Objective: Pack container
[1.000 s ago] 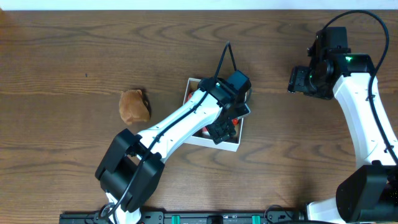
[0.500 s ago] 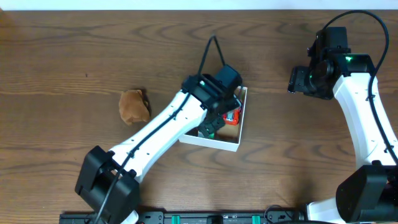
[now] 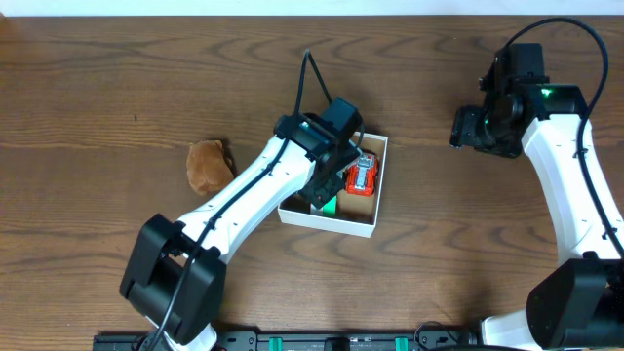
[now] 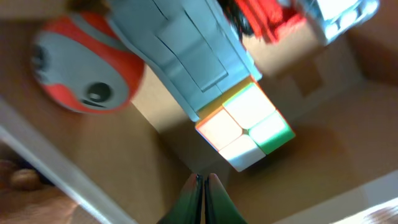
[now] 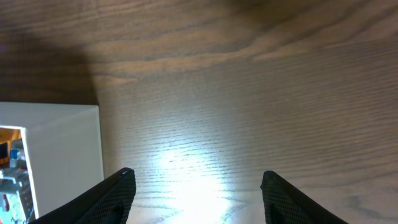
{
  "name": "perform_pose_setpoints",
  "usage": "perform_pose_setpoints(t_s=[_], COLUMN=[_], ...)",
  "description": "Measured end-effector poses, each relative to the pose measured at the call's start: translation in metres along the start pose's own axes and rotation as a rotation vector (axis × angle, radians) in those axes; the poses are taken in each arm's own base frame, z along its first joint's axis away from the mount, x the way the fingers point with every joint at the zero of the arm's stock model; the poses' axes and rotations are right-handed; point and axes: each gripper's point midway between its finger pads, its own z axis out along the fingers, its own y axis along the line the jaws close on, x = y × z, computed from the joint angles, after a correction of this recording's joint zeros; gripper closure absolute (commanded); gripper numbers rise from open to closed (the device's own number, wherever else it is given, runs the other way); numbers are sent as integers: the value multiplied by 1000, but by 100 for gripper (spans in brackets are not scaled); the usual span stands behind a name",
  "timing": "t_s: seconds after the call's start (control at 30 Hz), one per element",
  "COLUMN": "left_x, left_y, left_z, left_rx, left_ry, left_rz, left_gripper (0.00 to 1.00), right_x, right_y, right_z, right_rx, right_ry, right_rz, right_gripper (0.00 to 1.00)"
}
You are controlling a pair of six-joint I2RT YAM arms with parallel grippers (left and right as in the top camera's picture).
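Seen from overhead, the left arm [image 3: 273, 180] reaches across the dark wooden counter [image 3: 117, 78]. It covers much of the small square white cardboard box with a brown inside [image 3: 327, 223], which sits near the counter's middle. There I make out only a red toy car [image 3: 362, 177] by the box's right wall and a sliver of green.

The left wrist view, looking into the box, gives me more: an orange-red ball with grey patches [image 4: 81, 62], a small cube with white, orange and green faces [image 4: 245, 127], and a pale grey-blue panelled piece [image 4: 186, 50] I cannot identify. The left jaws are pressed together at the bottom of that view, gripping nothing.

A brown crumpled lump [image 3: 210, 166] lies on the counter left of the box, apart from it.

The right jaws stand spread over wood near the box's white corner. Only the right wrist view shows me that gap.
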Motion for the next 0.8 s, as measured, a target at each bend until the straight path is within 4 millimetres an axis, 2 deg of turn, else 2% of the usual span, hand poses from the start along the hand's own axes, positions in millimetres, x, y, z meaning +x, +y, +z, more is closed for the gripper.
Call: perform_pose_setpoints(t_s=[0.2,0.6,0.8], left_x=[10,1,3], left_y=[-3,-7,-12], left_z=[19,28,41], left_rx=[14,42,69], left_ry=[63,41,73], left_rz=[2,0,0], left_gripper=[94,94,94], right_x=[4,40,52], right_y=[11,59,69], right_z=[2,38,47], right_rx=[-20,-107,-126], right_ry=[8,59,74], right_rz=[-24,-129,-134], right_gripper=[33,32,33])
